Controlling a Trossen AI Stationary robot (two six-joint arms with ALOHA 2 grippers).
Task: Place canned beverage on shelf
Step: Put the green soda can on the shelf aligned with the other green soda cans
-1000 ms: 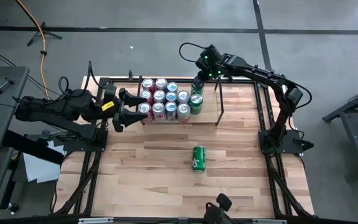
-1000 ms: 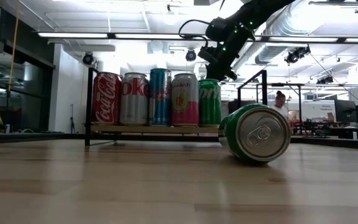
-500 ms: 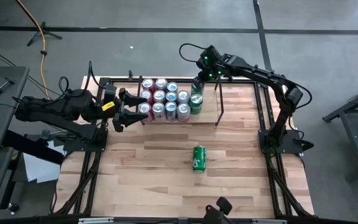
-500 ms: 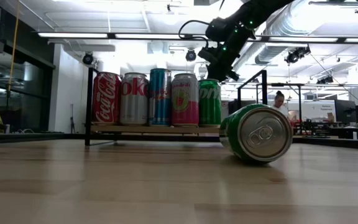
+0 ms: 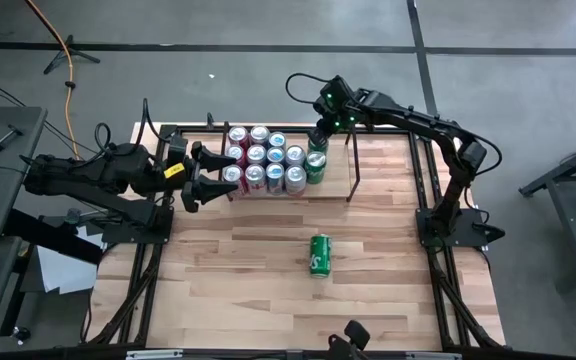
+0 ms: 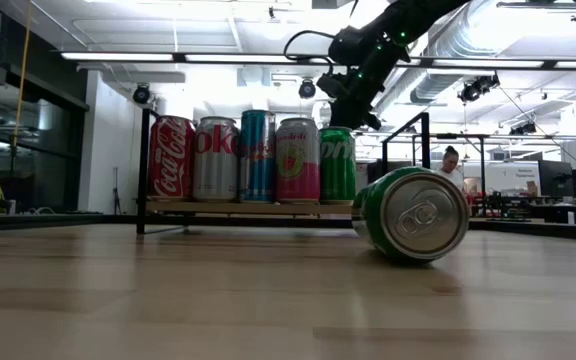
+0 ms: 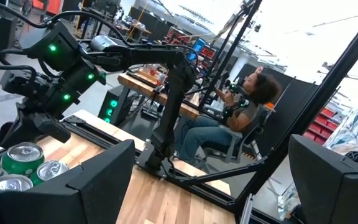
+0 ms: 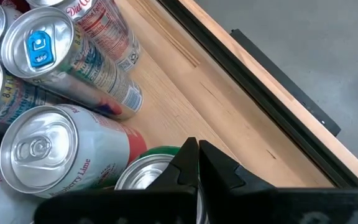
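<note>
We see the fallen green can lying mid-tabletop, its long axis pointing toward the shelf, nearer our closed, empty right pincer than our open left pincer.

In the low view, the front row of upright drink cans hides the rows behind it on the low black-rod shelf with a wood base. The green can lying on the wooden desk covers part of the shelf's right end. In the right wrist view, the closed dark right gripper covers much of a green-rimmed can top, and several cans are cropped by the edge.
</note>
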